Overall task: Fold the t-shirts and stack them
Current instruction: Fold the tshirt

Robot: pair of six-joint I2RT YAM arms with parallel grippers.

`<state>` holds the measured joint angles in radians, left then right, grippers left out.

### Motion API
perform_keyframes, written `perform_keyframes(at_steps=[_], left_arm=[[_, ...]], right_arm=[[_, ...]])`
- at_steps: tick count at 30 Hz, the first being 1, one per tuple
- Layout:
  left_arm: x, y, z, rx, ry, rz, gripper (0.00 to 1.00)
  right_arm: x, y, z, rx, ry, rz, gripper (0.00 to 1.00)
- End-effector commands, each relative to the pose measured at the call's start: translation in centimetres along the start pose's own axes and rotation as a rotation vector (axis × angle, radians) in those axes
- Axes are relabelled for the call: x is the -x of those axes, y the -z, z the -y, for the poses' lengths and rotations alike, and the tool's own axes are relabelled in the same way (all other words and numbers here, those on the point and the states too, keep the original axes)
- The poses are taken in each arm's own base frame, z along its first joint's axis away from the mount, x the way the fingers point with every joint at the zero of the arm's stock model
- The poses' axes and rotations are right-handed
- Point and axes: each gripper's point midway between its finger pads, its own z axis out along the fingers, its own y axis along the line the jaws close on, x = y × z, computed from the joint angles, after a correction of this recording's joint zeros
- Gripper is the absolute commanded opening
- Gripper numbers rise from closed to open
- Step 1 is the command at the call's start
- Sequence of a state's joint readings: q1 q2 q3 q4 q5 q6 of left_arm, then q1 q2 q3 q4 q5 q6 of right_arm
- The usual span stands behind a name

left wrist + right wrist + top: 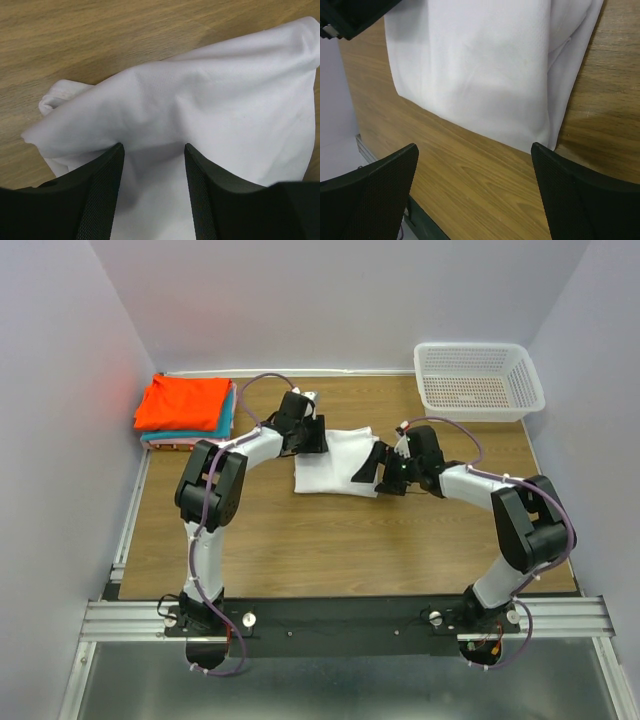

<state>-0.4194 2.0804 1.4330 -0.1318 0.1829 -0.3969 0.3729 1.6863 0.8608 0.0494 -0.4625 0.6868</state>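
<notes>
— White t-shirt [335,462] dead centre on the wooden table [350,540], folded down to a rough rectangle, with an arm at either end of it!

— What's the left gripper [154,150] up to?

— It's at the shirt's far-left corner. Its fingers stand apart, and the white cloth is humped up between and ahead of them, with a small rolled edge poking out on the left. From this angle I can't quite tell whether the pads are pressing on the fabric.

— And the right gripper [474,147]?

— It's spread wide and low over bare wood, just beside the shirt's near-right edge. Nothing is between those fingers, and the folded layers lie flat ahead of them.

— How about the rest of the laundry?

— There's a stack in the far-left corner, well apart from the action: orange-red t-shirt [185,400] on top, teal one [190,432] under it, and a sliver of pink [165,443] at the bottom. A white mesh basket [478,348] sits in the far-right corner.
</notes>
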Motion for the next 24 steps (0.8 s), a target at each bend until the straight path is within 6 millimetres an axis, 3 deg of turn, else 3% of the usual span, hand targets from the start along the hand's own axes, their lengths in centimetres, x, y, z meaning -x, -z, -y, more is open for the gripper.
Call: perform_keyframes(at_steps=[1,4,5,7,8,12,14,19,20,24], left_arm=[[0.3,0.3,0.6,-0.017,0.000,-0.003,0.59],[2.2,2.6,1.9,-0.042,-0.011,0.048,0.62],[3.6,4.2,2.7,-0.054,-0.020,0.086,0.67],[4.6,5.7,3.4,-0.065,-0.028,0.121,0.98],[5.8,7.2,4.0,-0.073,-0.040,0.161,0.98],[8.0,9.4,4.6,-0.066,-0.058,0.237,0.98],[9.0,9.7,4.7,-0.054,-0.062,0.256,0.98],[9.0,7.8,3.9,-0.028,-0.059,0.218,0.98],[9.0,7.1,3.7,-0.021,-0.058,0.208,0.98],[8.6,5.4,2.9,-0.006,-0.054,0.177,0.98]], right_arm=[[1.2,1.4,-1.1,-0.001,0.081,0.044,1.00],[3.0,2.4,-2.9,0.015,0.126,0.090,1.00],[3.5,2.9,-3.6,0.028,0.142,0.099,1.00],[4.9,3.6,-5.2,0.052,0.181,0.134,1.00],[5.4,3.7,-5.6,0.056,0.191,0.147,1.00],[7.9,3.4,-6.9,0.064,0.226,0.190,1.00],[9.6,3.2,-8.1,0.076,0.237,0.217,1.00],[13.1,0.7,-9.0,0.073,0.223,0.246,1.00],[14.2,-0.5,-8.8,0.064,0.218,0.253,1.00],[15.2,-3.5,-7.5,0.048,0.175,0.229,1.00]])
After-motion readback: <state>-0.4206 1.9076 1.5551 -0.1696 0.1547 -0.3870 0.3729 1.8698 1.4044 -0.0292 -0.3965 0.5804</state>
